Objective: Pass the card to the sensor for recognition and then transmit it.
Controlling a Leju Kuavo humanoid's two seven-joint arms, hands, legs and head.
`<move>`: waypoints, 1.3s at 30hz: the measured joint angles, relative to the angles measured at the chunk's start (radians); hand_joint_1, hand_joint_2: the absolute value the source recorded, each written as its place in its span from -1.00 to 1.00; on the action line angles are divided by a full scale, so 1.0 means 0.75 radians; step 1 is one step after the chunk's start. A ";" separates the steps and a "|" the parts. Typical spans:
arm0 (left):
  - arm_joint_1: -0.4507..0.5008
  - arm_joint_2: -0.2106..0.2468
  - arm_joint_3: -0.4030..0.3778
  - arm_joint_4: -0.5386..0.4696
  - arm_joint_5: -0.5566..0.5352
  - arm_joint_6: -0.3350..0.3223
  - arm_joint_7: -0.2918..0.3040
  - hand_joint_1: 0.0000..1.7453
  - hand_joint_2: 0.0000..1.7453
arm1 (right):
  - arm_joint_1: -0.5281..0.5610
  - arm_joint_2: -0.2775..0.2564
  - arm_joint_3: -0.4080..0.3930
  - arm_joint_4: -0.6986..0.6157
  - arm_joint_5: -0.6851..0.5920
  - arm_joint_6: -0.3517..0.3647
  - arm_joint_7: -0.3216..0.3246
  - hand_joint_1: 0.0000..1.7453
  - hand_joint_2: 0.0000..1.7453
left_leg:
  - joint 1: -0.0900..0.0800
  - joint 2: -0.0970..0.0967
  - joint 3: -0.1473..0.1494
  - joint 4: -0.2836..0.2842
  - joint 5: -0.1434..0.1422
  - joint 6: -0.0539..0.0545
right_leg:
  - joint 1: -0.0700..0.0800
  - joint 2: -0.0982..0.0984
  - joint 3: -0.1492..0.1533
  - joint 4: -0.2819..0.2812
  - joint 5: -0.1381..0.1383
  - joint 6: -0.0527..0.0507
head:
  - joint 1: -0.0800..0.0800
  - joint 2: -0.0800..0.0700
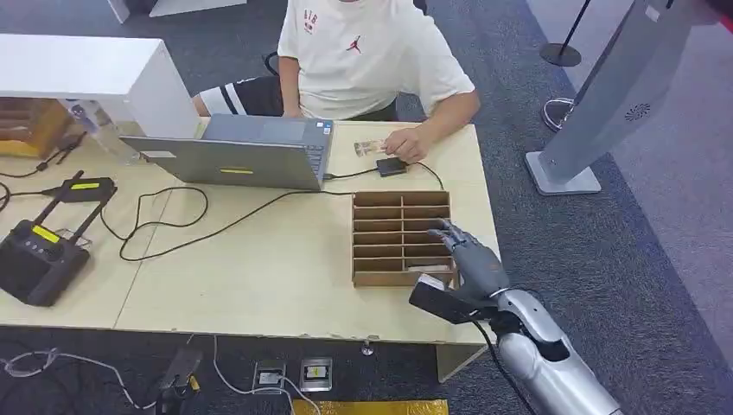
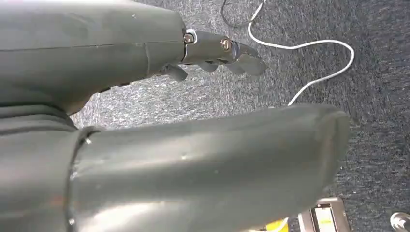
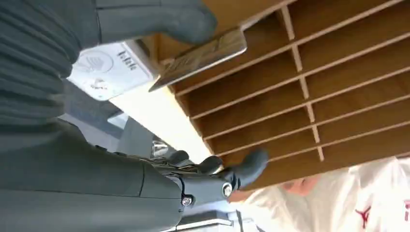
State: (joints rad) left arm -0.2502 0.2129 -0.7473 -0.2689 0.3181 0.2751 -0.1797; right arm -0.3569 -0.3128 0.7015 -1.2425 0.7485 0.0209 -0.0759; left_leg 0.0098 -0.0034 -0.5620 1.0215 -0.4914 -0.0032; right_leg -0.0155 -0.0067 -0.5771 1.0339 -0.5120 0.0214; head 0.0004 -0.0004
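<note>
right hand: my right hand sits over the lower right corner of the wooden slot tray, lower right of the head view. Thumb is near a card but not pressing it; the fingers are spread wide from the thumb, so I call it not pinched.

card: in the right wrist view it's tilted, sticking up out of the tray's nearest right slot. In the head view it shows as a pale strip in the tray's lower right slot, left of my hand.

left hand: my left hand hangs over dark carpet, nothing in it, fingers loosely apart. My own forearm blocks most of that view.

sensor: small black reader sits upper centre of the tabletop, touching the person's hand. A second card lies just beside it, print too small to read.

white label: something white with a logo sits behind the card in the wrist view, can't tell what it is.

clutter: laptop and a black cable left of the tray; black radio unit at far left, cut off by the frame.

room: bare tabletop between laptop and tray; the tabletop's right edge runs just beside the tray, carpet beyond.
</note>
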 joint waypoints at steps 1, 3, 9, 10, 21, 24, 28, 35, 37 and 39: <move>0.001 0.000 0.000 0.000 0.001 0.000 0.000 -1.00 -1.00 | 0.000 0.000 0.002 0.000 -0.004 0.014 0.005 1.00 1.00 | 0.000 0.000 0.000 0.000 0.000 0.000 | 0.000 0.000 0.000 0.000 0.000 0.000 | 0.000 0.000; 0.001 0.000 0.000 0.000 0.001 -0.001 0.000 -1.00 -1.00 | -0.001 0.000 0.003 0.000 -0.009 0.032 0.014 1.00 1.00 | 0.000 0.000 0.000 0.000 0.000 0.000 | 0.000 0.001 0.000 0.000 0.000 0.000 | 0.000 0.000; 0.002 0.001 0.000 0.000 0.001 -0.003 0.000 -1.00 -1.00 | -0.009 0.002 0.003 0.000 -0.016 0.051 0.024 1.00 1.00 | 0.000 0.000 0.000 0.000 0.000 0.000 | 0.000 0.001 0.000 0.000 0.000 0.000 | -0.001 0.000; 0.002 0.000 0.000 0.000 0.001 -0.004 0.000 -1.00 -1.00 | -0.012 0.002 0.003 0.000 -0.016 0.052 0.024 1.00 1.00 | 0.000 0.000 0.000 0.000 0.000 0.000 | 0.000 0.001 0.000 0.000 0.000 0.000 | 0.000 0.000; 0.002 0.000 0.000 0.000 -0.004 -0.002 0.000 -1.00 -1.00 | -0.016 0.004 0.003 0.002 -0.015 0.053 0.027 1.00 1.00 | 0.000 0.000 0.000 0.000 0.000 0.000 | 0.000 0.001 0.000 0.000 0.000 0.000 | 0.000 0.000; 0.002 0.000 0.000 0.000 -0.005 0.000 0.000 -1.00 -1.00 | -0.016 0.004 0.003 0.002 -0.012 0.046 0.031 1.00 1.00 | 0.000 0.000 0.000 0.000 0.000 0.000 | 0.000 0.001 0.000 0.000 0.000 0.000 | 0.000 0.000; 0.003 0.000 0.000 0.000 -0.007 0.005 -0.005 -1.00 -1.00 | -0.019 0.004 -0.001 0.001 0.008 -0.023 0.034 1.00 1.00 | 0.000 0.000 0.000 0.000 0.000 0.000 | 0.000 0.001 0.000 0.000 0.000 0.000 | -0.001 0.000; 0.006 0.000 -0.001 0.000 -0.019 0.015 -0.042 -1.00 -1.00 | -0.196 0.020 -0.112 -0.074 0.032 -0.152 0.012 1.00 1.00 | 0.000 0.001 0.000 0.000 0.000 0.000 | 0.000 0.002 -0.001 0.000 0.001 -0.001 | 0.001 0.000; 0.003 0.001 -0.001 0.000 -0.021 0.015 -0.042 -1.00 -1.00 | -0.310 0.021 -0.164 -0.083 0.028 -0.121 -0.019 1.00 1.00 | -0.001 0.001 0.000 0.000 0.001 0.000 | 0.000 0.002 -0.001 0.000 0.003 -0.001 | 0.001 0.000; -0.002 0.000 -0.001 0.000 -0.022 0.014 -0.042 -1.00 -1.00 | -0.431 0.022 -0.208 -0.079 0.011 -0.113 -0.058 1.00 1.00 | 0.000 0.001 0.000 0.000 0.003 0.000 | 0.000 0.002 -0.001 0.000 0.003 -0.001 | 0.001 0.000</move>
State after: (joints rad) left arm -0.2518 0.2129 -0.7477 -0.2689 0.3014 0.2857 -0.2110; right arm -0.6801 -0.2960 0.5456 -1.3016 0.7565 -0.0637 -0.1197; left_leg 0.0094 -0.0025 -0.5622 1.0217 -0.4893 -0.0033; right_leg -0.0158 -0.0054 -0.5781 1.0342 -0.5099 0.0206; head 0.0011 -0.0004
